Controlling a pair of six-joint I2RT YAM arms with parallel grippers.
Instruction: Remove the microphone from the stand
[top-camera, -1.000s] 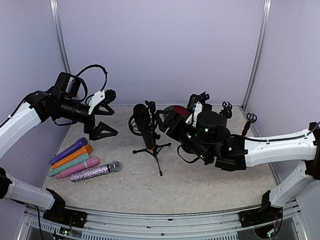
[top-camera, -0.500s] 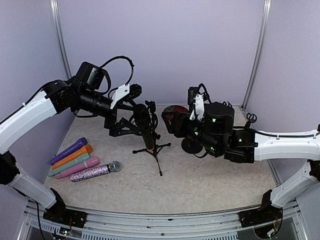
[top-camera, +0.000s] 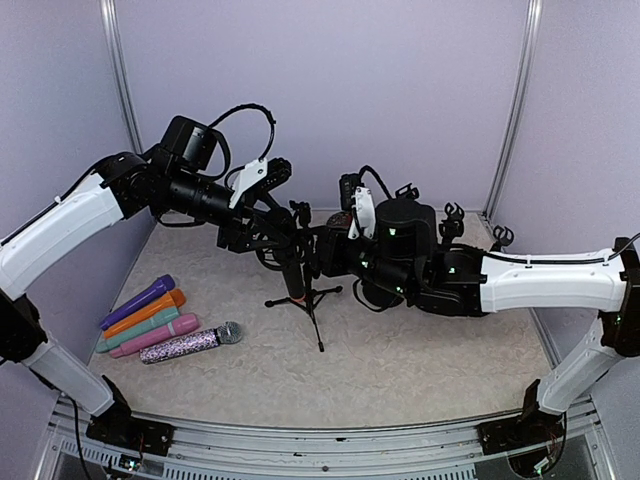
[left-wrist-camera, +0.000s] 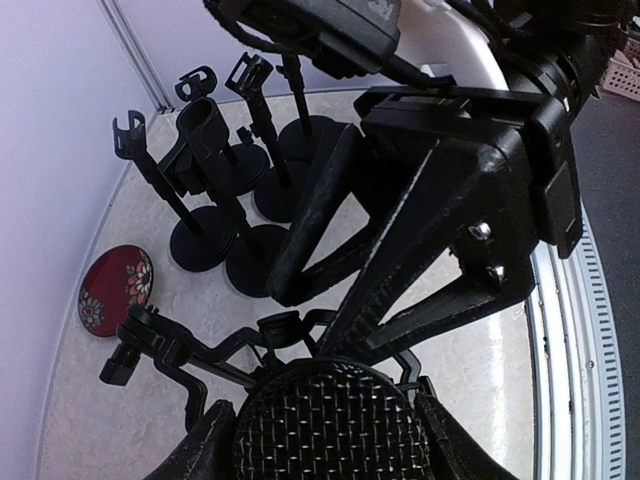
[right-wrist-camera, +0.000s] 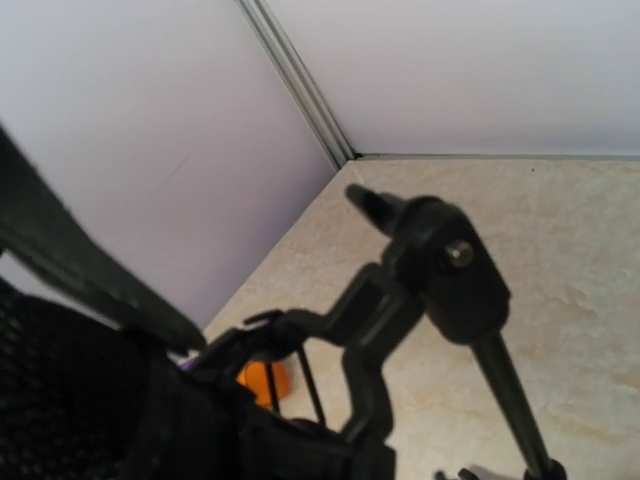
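Between the fingers (left-wrist-camera: 205, 450) of the left pincer (left-wrist-camera: 322, 448) sits the round head of the microphone (left-wrist-camera: 325, 420), a black dome of woven wire mesh that fills the gap from one finger to the other. From where I stand the pincer looks drawn in to the head's width, with a finger laid against each side of the mesh, and that head is all it has hold of. Below the pincer the microphone's body runs down as a slim black barrel with a reddish end. It is seated in the clip of a small tripod stand (top-camera: 312, 303) whose legs splay on the pale table (top-camera: 400, 380). Its long axis is close to upright, head up into the pincer and tail down into the clip, leaning just a little.

Just beside the stand hangs the right pincer (top-camera: 332, 245), across the microphone from the left pincer and near its fingertips. It is about half open, but I can't tell whether it holds anything. Its own camera shows the stand's black swivel joint (right-wrist-camera: 450, 265) close up and a blur of dark mesh.

Beyond the left pincer's fingertips stand several other black stands (left-wrist-camera: 205, 215) and a small red dish (left-wrist-camera: 112, 292). Well behind it, toward its own arm's base, five coloured microphones (top-camera: 160, 325) lie side by side
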